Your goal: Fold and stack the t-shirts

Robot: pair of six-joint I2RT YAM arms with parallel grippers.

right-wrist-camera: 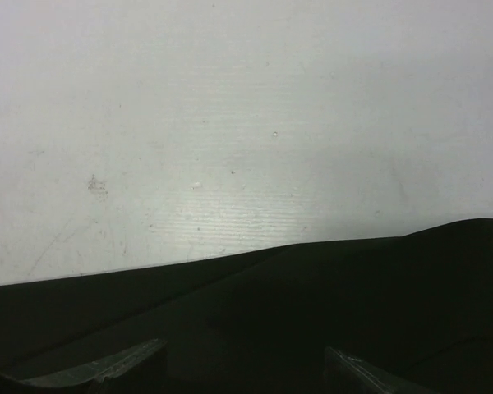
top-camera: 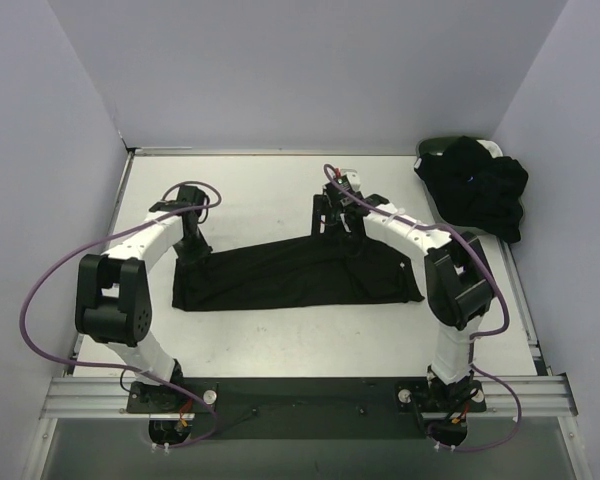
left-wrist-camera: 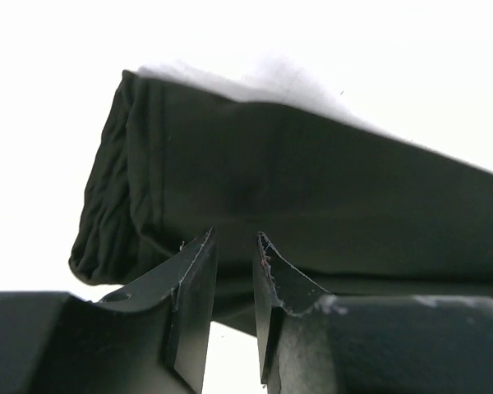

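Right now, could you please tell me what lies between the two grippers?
The far edge of the black t-shirt, from left gripper to right gripper; top view.

Basket mostly buried under heaped shirts — only its rim shows.

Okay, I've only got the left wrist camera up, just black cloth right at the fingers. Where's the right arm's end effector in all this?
Observer: The right end effector hangs over the far edge of the black t-shirt, a little right of its middle, fingers wide apart.
Operator: How does the whole shirt lie?
Observer: As one long band, running left to right across the table between the two arms.
Operator: Any more shirts waiting?
Observer: Yes, a heap of black cloth spills over the dark basket at the far right corner.
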